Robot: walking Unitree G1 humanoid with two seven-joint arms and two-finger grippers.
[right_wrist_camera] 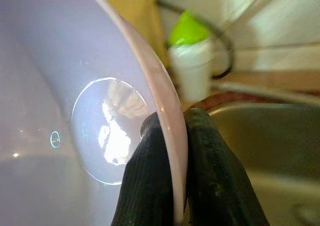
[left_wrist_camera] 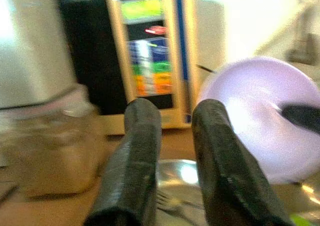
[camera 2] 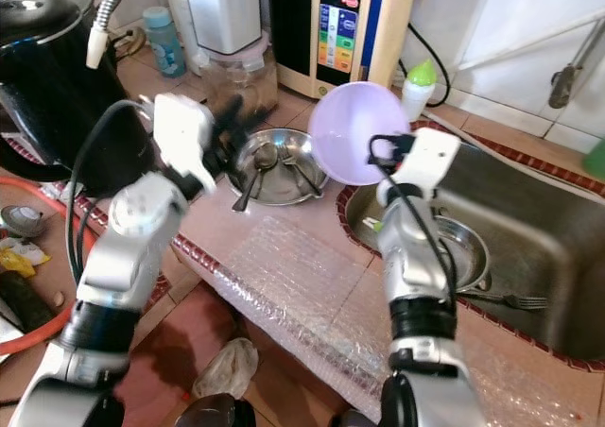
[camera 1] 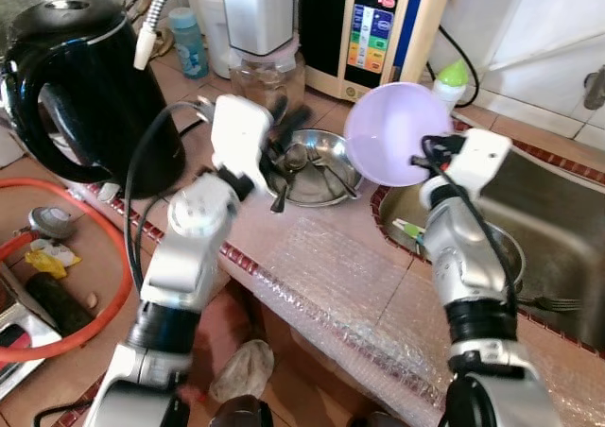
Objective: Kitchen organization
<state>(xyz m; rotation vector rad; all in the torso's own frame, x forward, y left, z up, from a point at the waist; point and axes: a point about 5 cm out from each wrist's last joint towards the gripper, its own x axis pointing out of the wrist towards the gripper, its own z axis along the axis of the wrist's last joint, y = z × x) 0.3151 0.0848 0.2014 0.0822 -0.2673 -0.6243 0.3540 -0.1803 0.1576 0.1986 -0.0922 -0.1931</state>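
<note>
My right gripper (camera 1: 423,159) is shut on the rim of a lilac plastic bowl (camera 1: 392,129), holding it tilted in the air between the steel bowl and the sink. In the right wrist view the two fingers (right_wrist_camera: 150,186) pinch the lilac rim (right_wrist_camera: 170,111). A steel bowl (camera 1: 333,183) on the counter holds a spoon and a fork. My left gripper (camera 1: 284,129) hovers over the steel bowl's near-left side, open with nothing between its fingers (left_wrist_camera: 135,151); the lilac bowl (left_wrist_camera: 260,111) lies beyond them.
A black kettle (camera 1: 76,87) stands at the left, a glass jar (camera 1: 269,73) and a water purifier (camera 1: 378,21) behind the steel bowl. The sink (camera 1: 567,210) at the right holds a steel pot (camera 1: 515,247) and a fork (camera 1: 553,302). Bubble wrap (camera 1: 350,276) covers the counter's front.
</note>
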